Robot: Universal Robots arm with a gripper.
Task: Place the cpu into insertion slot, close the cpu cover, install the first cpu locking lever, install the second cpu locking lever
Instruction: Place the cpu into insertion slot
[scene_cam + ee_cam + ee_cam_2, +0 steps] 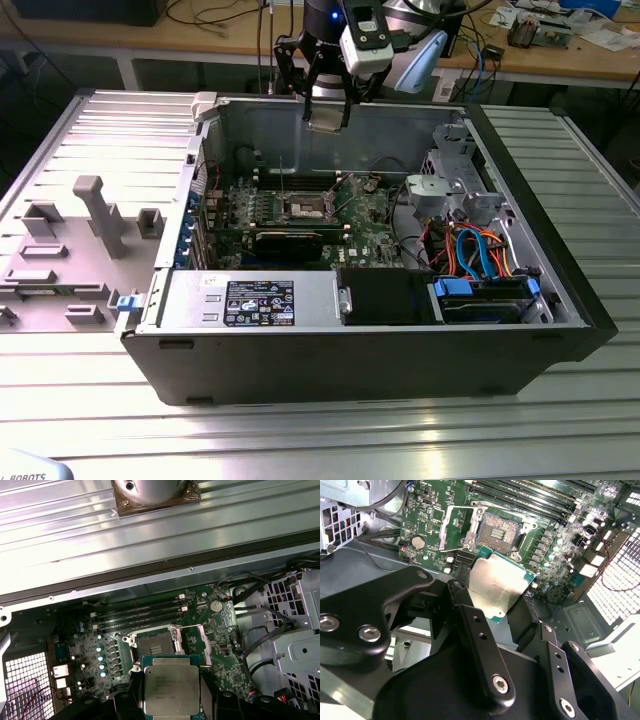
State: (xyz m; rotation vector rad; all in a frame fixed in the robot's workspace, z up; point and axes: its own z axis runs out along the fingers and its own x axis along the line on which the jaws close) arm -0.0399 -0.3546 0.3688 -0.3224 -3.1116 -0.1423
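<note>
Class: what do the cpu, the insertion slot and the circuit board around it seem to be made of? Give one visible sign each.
The cpu: pale metal lid, matte with a soft sheen, on a thin green base showing at its edge. The insertion slot: dark bed, probably plastic, inside a shiny metal rim. The circuit board: green laminate, likely fibreglass.

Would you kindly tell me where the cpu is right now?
In the exterior view the cpu hangs in the gripper in front of the far wall of the computer case; in both wrist views it sits short of the empty insertion slot.
</note>
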